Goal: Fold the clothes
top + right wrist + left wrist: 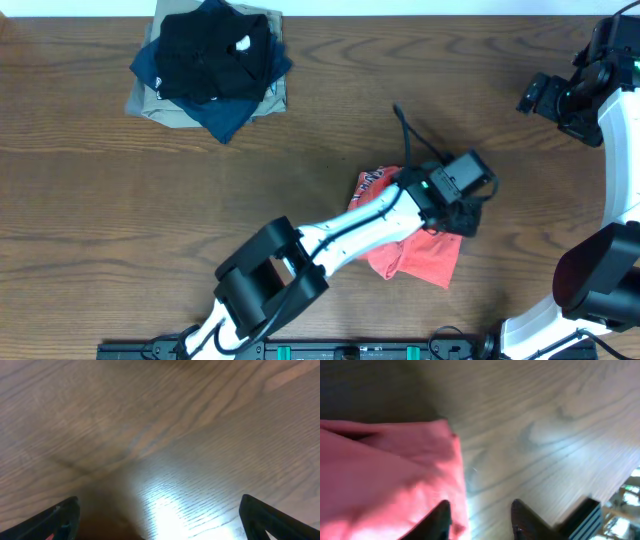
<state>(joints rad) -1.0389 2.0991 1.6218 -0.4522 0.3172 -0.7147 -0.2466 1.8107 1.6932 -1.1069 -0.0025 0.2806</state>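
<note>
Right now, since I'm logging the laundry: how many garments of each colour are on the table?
Red-orange T-shirt: 1
Black garment: 1
Navy garment: 1
Khaki garment: 1
Total: 4 in view. The last three are stacked in one pile, which may hide more.

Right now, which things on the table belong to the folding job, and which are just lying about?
Job:
- red-orange T-shirt, crumpled, centre-right
- left gripper at its edge, jaws apart

Lying about:
- pile of black, navy and khaki garments, far left
- right gripper, open, off to the right, touching nothing
</note>
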